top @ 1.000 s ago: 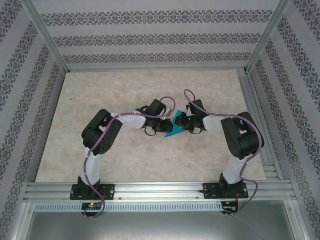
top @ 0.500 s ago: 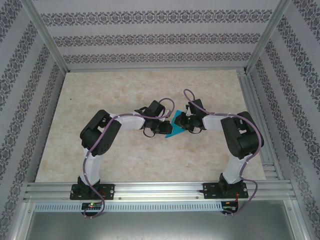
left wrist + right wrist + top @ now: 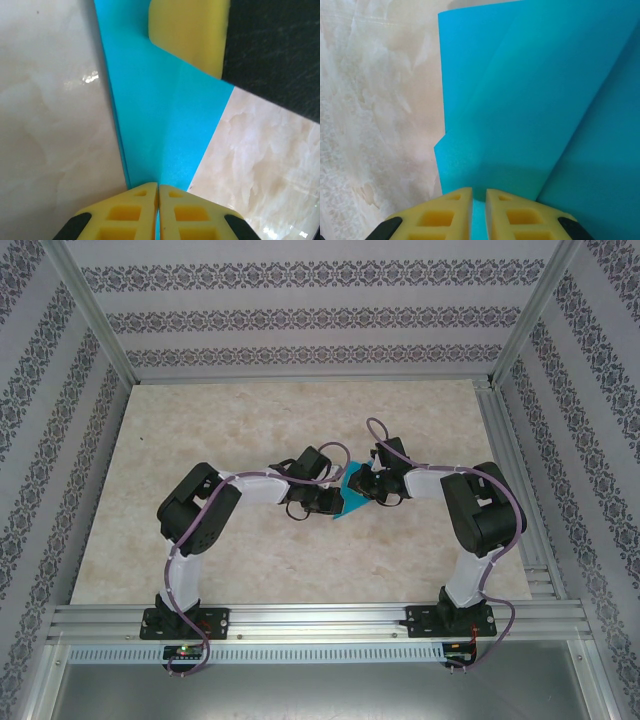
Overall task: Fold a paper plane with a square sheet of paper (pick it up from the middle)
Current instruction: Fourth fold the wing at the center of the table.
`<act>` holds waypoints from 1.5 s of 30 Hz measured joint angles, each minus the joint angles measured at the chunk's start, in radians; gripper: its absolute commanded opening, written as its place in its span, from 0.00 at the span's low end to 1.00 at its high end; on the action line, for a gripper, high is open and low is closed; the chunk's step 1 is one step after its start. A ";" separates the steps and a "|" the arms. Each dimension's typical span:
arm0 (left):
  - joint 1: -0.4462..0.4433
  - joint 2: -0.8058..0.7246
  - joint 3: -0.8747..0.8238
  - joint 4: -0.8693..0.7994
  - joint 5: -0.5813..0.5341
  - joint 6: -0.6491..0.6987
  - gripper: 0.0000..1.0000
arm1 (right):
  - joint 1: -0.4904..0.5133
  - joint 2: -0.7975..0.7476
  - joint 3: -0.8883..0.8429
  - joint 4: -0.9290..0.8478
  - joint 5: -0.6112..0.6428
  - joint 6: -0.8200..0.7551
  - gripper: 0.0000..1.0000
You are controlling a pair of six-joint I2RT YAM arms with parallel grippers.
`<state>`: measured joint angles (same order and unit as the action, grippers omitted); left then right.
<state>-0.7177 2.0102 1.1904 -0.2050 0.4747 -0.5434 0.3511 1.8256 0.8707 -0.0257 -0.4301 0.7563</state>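
On beige marbled table point(image 3: 200, 420), patterned walls point(image 3: 300, 315) around, teal paper point(image 3: 349, 502)

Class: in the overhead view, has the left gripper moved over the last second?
Yes, slightly. Against the fixed front rail, the left gripper has shifted a little toward it, covering more of the paper.

Matt, smooth, creased sheet of paper point(image 3: 165, 125); glossy marble-look table point(image 3: 45, 125); left claw point(image 3: 158, 187) fingers point(image 3: 125, 217) matt plastic.
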 measured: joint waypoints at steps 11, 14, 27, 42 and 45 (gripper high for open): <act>-0.020 -0.045 -0.018 -0.052 -0.060 0.000 0.10 | 0.000 0.003 0.002 0.000 -0.007 0.000 0.17; -0.024 -0.068 -0.024 -0.066 -0.066 -0.004 0.11 | 0.000 0.004 0.002 0.001 -0.010 0.001 0.17; -0.030 -0.082 -0.030 -0.063 -0.035 -0.050 0.12 | 0.000 0.010 0.005 0.009 -0.015 0.002 0.17; -0.031 -0.060 -0.029 -0.081 -0.081 -0.050 0.12 | -0.005 0.012 0.005 0.015 -0.020 0.002 0.17; -0.031 -0.060 -0.029 -0.079 -0.080 -0.053 0.14 | -0.005 0.012 0.005 0.015 -0.020 0.002 0.17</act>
<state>-0.7486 1.9499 1.1614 -0.2844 0.3950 -0.5961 0.3462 1.8378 0.8753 -0.0105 -0.4503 0.7582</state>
